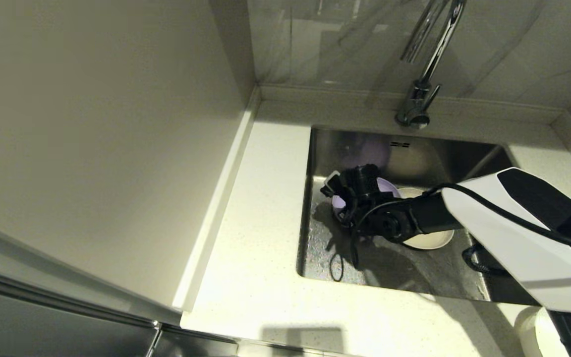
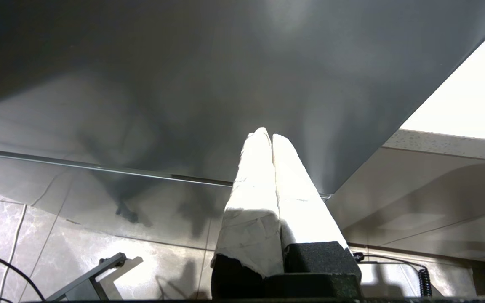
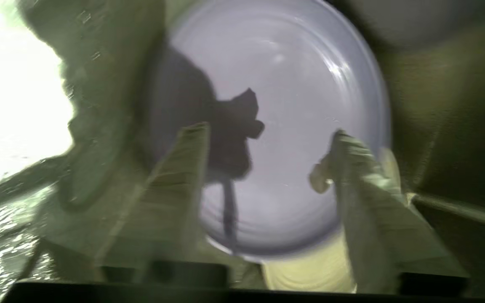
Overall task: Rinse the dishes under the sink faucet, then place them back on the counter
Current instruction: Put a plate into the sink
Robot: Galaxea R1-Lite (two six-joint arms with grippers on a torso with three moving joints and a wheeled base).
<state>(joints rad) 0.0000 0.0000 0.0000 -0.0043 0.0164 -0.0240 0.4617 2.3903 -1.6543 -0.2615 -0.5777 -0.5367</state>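
Observation:
Inside the sink a lilac-purple plate lies at the back left, its edge overlapping a cream-beige plate. My right gripper reaches down over the lilac plate's left side. In the right wrist view it is open just above the lilac plate, its fingers straddling the plate's face with nothing between them, and the cream plate shows under the near edge. The chrome faucet stands behind the basin. My left gripper is shut and empty, parked low beside a grey cabinet front.
The speckled counter frames the basin, with a wall along its left. A white rounded object, perhaps the bowl, sits on the counter at the front right corner, partly hidden by my right arm. A black cable loop hangs over the sink floor.

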